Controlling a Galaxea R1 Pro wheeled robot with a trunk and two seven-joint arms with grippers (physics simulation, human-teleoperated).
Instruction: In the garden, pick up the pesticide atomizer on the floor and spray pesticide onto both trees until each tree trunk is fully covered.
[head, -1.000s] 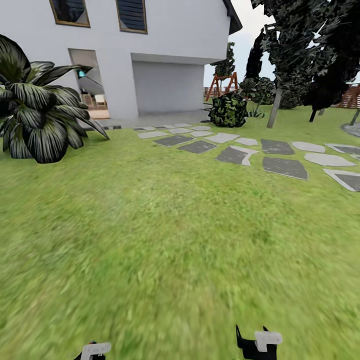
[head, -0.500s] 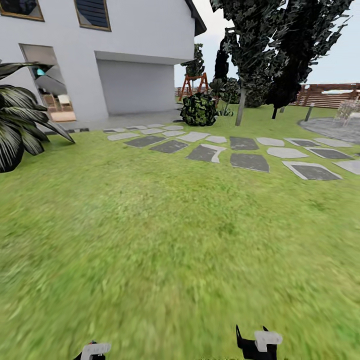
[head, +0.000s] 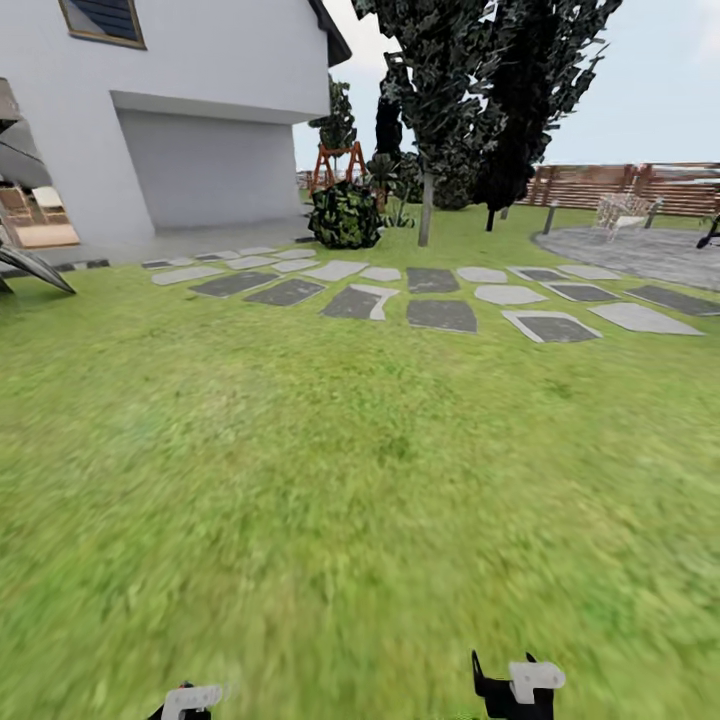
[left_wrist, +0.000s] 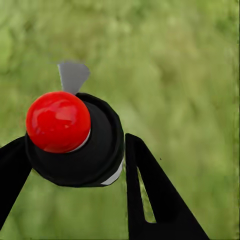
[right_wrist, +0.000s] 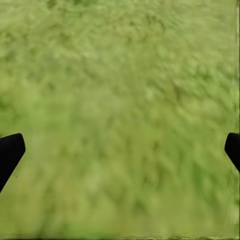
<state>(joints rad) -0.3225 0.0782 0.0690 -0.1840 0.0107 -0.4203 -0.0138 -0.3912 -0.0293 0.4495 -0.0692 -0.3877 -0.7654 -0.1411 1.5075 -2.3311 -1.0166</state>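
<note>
Nearest in, my left pincer (left_wrist: 75, 165) was pinching the pesticide atomizer (left_wrist: 75, 137), its black body wedged between the two dark fingers, red cap (left_wrist: 58, 121) facing the wrist camera, a grey nozzle tip (left_wrist: 73, 75) poking out over blurred grass. My right pincer (right_wrist: 120, 147) hung spread wide, nothing but lawn between its tips.

From the head camera I had both pincers low at the near edge of the lawn (head: 330, 480), the left pincer (head: 190, 700) barely peeking in, the right pincer (head: 515, 685) beside it. Out past the bare grass lay the grey stepping stones (head: 440, 313), then a round bush (head: 345, 215), and just beside it a pale tree trunk (head: 426, 210) under a dark crown. A second dark tree (head: 525, 110) stood behind, by the wooden fence (head: 620, 185); the white house (head: 170, 110) sat far left.

My worry: only the wrist camera showed the atomizer's grip and where the nozzle pointed. From the head I couldn't read either, so I could have misjudged the aim and sprayed wide of the trunk, or let the bottle slip unnoticed.
</note>
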